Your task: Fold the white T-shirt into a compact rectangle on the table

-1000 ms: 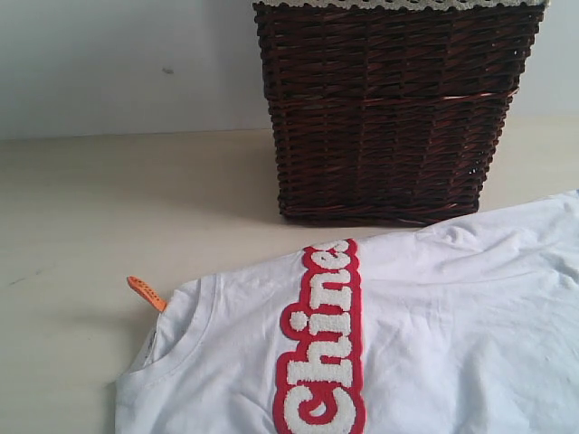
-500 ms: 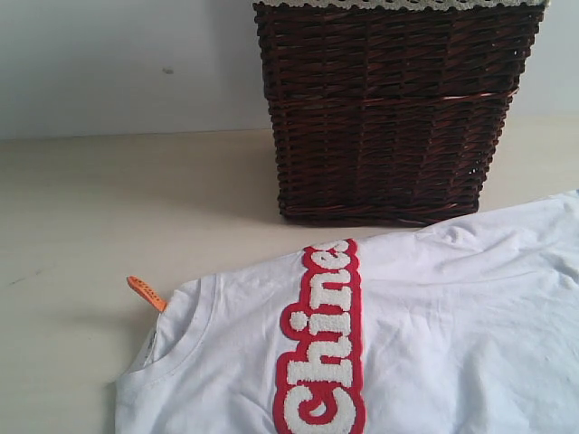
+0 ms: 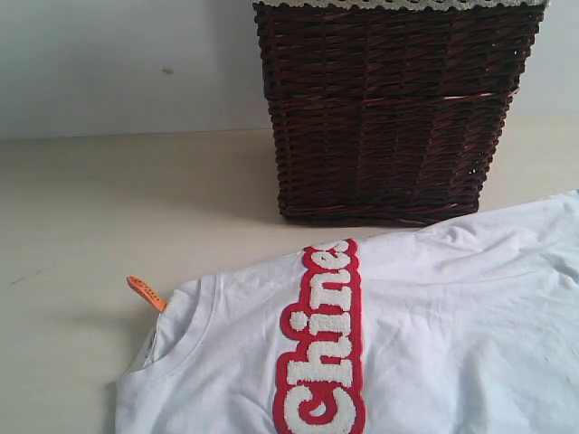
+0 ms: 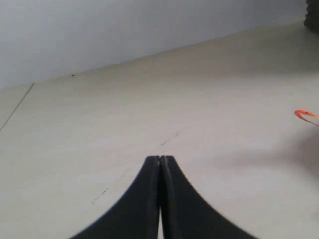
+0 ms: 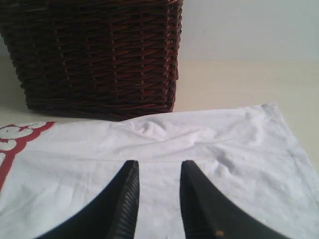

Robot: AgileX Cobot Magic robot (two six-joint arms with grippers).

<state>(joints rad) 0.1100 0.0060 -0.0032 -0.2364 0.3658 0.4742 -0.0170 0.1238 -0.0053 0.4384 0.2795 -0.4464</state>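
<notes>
From my station, the table (image 3: 109, 208) fills the scene, pale and matte, bare across its left side. The dark brown wicker basket (image 3: 389, 108) stands at the far side, right of centre, against the light wall. The white T-shirt (image 3: 452, 316) lies flat on the near right part of the table, just in front of the basket. Its collar points left, and its body runs off the right and near edges of my exterior view. Across the chest runs the red patch (image 3: 326, 353) with fuzzy white letters, cut off at the near edge. The right gripper (image 5: 158, 172) hangs over the shirt's plain white cloth with the basket beyond it. Its jaws are partly apart, cloth showing in the gap, and I see nothing pinched between them. The left gripper (image 4: 160, 159) is over bare tabletop, its fingertips pressed together with nothing between them. The small orange neck tag (image 3: 145, 292) sticks out left of the collar, lying on the table.
</notes>
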